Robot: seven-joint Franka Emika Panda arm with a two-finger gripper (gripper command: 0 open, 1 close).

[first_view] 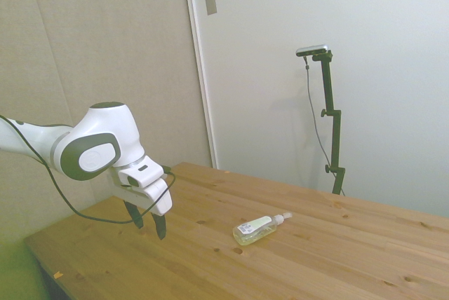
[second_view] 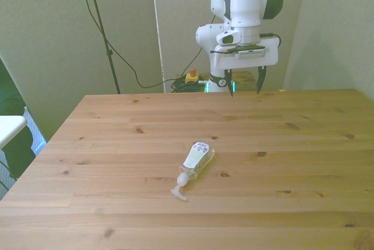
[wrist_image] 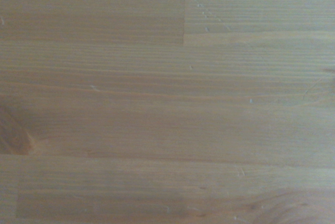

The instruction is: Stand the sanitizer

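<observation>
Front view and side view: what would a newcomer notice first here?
A small clear plastic sanitizer bottle with a white pump top lies on its side near the middle of the bare wooden table, nozzle toward the camera in the front view. The white arm's two-finger gripper hangs open above the table's far edge, well apart from the bottle and holding nothing.

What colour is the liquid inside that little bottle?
Pale yellowish, inside the clear sanitizer; the front view shows it best.
</observation>
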